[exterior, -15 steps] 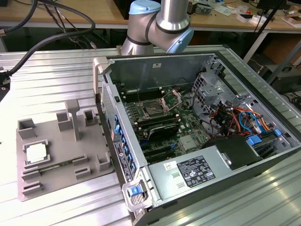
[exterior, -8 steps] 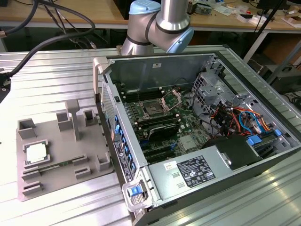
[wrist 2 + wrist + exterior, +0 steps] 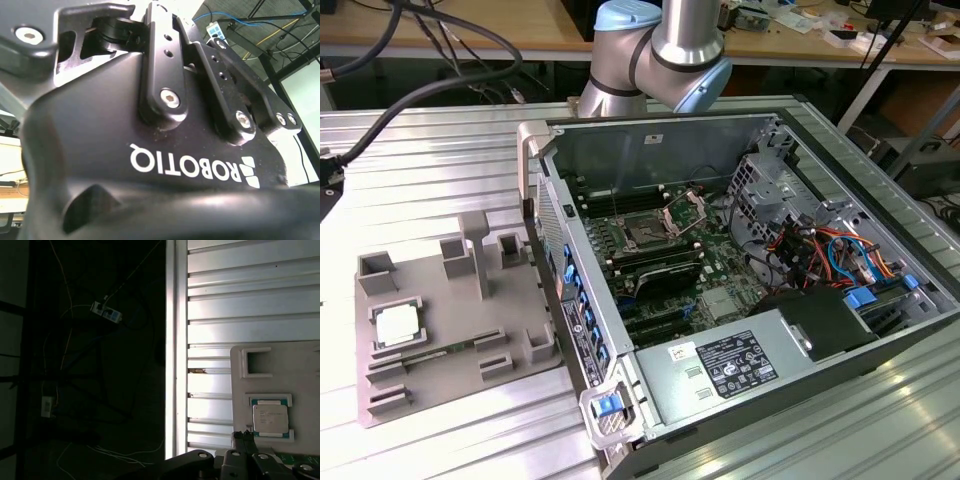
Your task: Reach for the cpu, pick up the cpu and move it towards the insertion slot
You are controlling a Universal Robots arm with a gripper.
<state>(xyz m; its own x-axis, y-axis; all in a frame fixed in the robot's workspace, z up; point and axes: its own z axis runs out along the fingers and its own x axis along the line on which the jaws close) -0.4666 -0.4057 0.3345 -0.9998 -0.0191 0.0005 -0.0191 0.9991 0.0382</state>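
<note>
The cpu (image 3: pixel 396 325) is a small square chip with a silvery top. It lies flat in a raised frame on the grey plastic tray (image 3: pixel 450 375), at the exterior view's left. The first wrist view looks down on the cpu (image 3: pixel 270 419) from well above, and black parts of my gripper (image 3: pixel 250 457) reach into that picture close to it. My gripper's black body (image 3: pixel 175 150) is seen close up in the second wrist view. The insertion slot (image 3: pixel 645 236) is a dark square socket with a metal frame, on the green board inside the open computer case.
The arm (image 3: pixel 660 45) rises behind the open case (image 3: pixel 535 190). Inside the case are memory slots, a pale heatsink (image 3: pixel 722 305), a power supply (image 3: pixel 735 365) and cables (image 3: pixel 820 250). Upright posts (image 3: pixel 475 255) stand on the tray. The slatted metal table (image 3: pixel 240 300) ends at an edge, with dark floor beyond it.
</note>
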